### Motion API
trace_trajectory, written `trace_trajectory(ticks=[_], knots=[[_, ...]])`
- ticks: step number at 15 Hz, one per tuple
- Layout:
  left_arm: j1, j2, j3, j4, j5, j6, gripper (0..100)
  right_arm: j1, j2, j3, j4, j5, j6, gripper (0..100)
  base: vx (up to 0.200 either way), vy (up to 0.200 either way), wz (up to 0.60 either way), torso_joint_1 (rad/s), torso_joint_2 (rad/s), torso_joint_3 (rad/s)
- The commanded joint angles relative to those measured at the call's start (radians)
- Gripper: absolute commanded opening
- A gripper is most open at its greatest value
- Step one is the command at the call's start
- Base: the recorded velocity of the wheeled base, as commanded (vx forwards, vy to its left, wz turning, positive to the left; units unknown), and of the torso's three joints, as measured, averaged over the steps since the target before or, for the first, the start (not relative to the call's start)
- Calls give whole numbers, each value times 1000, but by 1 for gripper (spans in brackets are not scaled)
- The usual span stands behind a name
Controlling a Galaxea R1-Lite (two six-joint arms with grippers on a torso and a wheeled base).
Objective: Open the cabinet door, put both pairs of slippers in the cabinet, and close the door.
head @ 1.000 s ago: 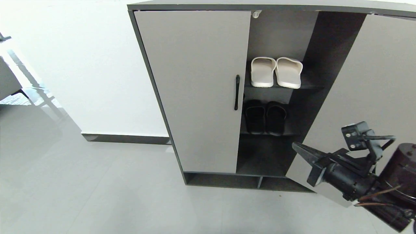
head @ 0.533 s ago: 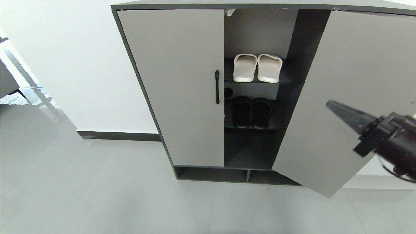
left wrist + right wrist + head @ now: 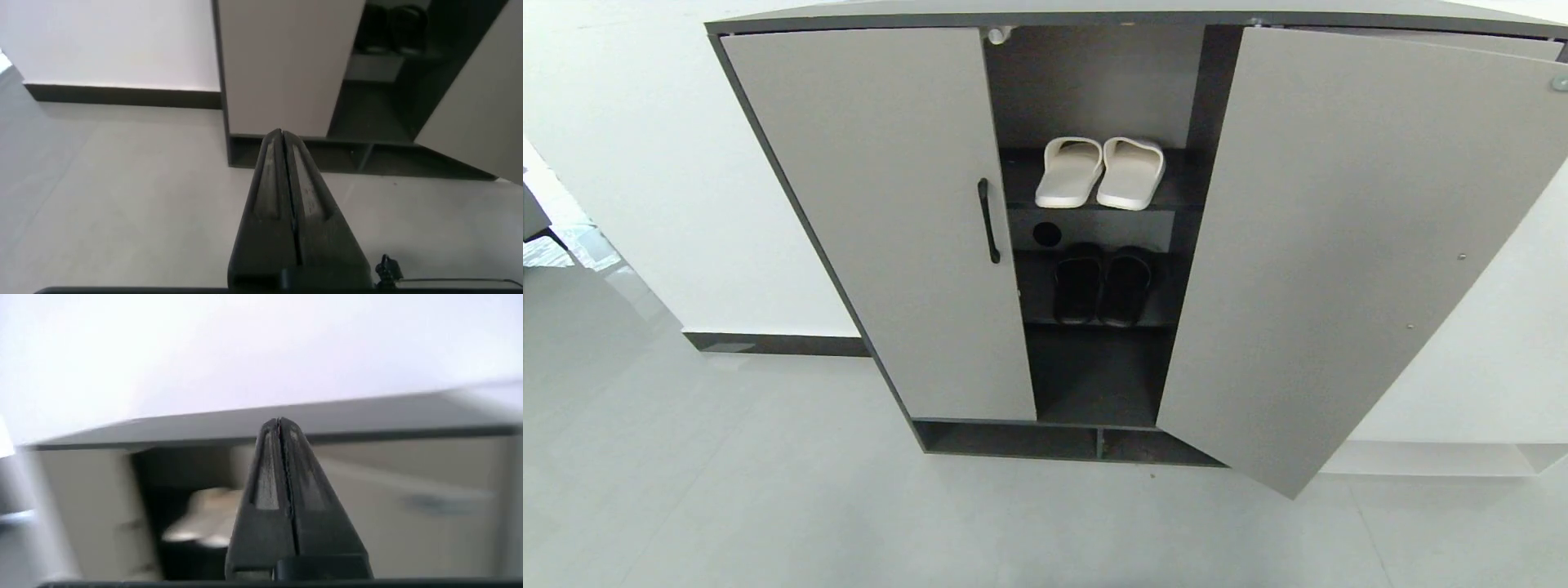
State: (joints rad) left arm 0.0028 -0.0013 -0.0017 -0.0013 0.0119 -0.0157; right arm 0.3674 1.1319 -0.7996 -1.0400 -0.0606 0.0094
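A dark cabinet (image 3: 792, 220) stands against the white wall. Its left door (image 3: 882, 220), with a black handle (image 3: 988, 220), is closed, and its right door (image 3: 1347, 237) hangs open toward me. Inside, a pair of white slippers (image 3: 1098, 171) sits on the upper shelf and a pair of black slippers (image 3: 1103, 284) on the shelf below. My left gripper (image 3: 282, 143) is shut and empty, low over the floor in front of the cabinet's base (image 3: 351, 155). My right gripper (image 3: 279, 429) is shut and empty, held high and pointing at the cabinet's top, with the white slippers (image 3: 208, 514) behind it.
Grey tiled floor (image 3: 727, 490) spreads in front of the cabinet. A dark skirting strip (image 3: 776, 345) runs along the wall to the left. A low white shelf (image 3: 1445, 459) sits behind the open door at the right. Furniture shows at the far left edge.
The head view has swung to the right, so the cabinet sits further left in the picture. My right gripper rose from low at the right and left the head view.
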Motion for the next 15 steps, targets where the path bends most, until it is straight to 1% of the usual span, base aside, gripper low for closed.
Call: trace_trajectory(ticks=[1,2,3,5,6,8,10,12,13,14,15], knots=[[0,1,0,0,0,0,0,-383,42,-95,29,-16,-88,0,0,0,0,0,0,0],[0,1,0,0,0,0,0,-489,88,-112,31,-19,-88,0,0,0,0,0,0,0],[0,1,0,0,2,0,0,-564,143,-101,31,-28,-106,0,0,0,0,0,0,0],[0,1,0,0,2,-1,0,-616,232,-44,31,-45,-152,0,0,0,0,0,0,0],[0,1,0,0,0,-1,0,-631,284,-41,38,-47,-155,0,0,0,0,0,0,0],[0,1,0,-2,0,-1,0,-700,394,-43,55,-51,-186,0,0,0,0,0,0,0],[0,1,0,0,2,-1,0,-706,468,-40,54,-31,-192,0,0,0,0,0,0,0],[0,1,0,0,2,-1,0,-706,591,-44,48,216,-186,0,0,0,0,0,0,0],[0,1,0,0,2,-1,0,-706,637,-66,43,280,-163,0,0,0,0,0,0,0],[0,1,0,0,2,-1,0,-706,660,-81,40,320,-146,0,0,0,0,0,0,0],[0,1,0,0,2,-1,0,-708,741,-135,38,452,-88,0,0,0,0,0,0,0]])
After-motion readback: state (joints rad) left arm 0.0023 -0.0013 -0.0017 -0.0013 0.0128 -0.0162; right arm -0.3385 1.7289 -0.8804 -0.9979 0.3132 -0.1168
